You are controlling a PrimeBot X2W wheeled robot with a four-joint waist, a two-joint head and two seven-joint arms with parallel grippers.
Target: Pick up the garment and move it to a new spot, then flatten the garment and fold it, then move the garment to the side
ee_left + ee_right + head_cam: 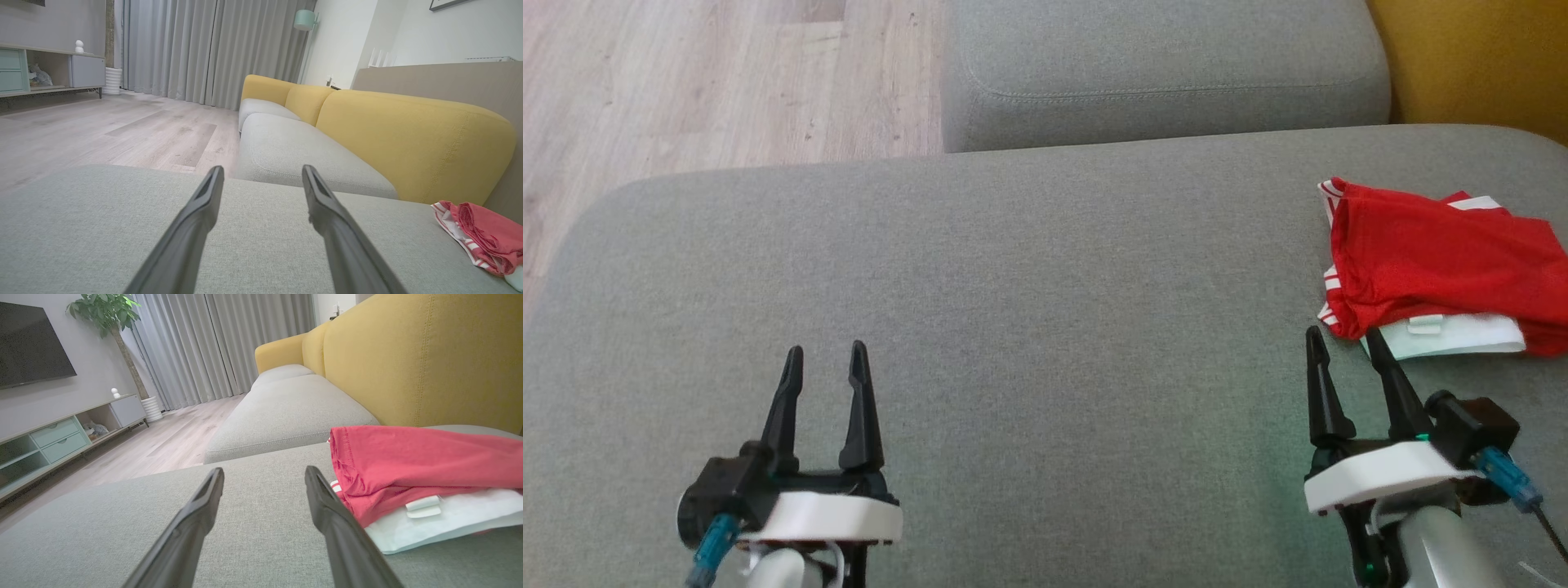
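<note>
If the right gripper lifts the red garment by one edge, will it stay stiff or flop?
The garment lies in soft folds, so it will probably hang limp and unfold. Its thin cloth looks light. A white part sticks out under the red, so a pinch there might catch one layer only.

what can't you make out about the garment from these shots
- Head view: the garment runs off the right edge, so its full shape and type are unclear.
- Right wrist view: a finger of the right hand covers the garment's near corner; touching or apart, cannot tell.
- Left wrist view: the garment is cut by the right edge.
- White layer under the red: part of the garment or separate, unclear.
</note>
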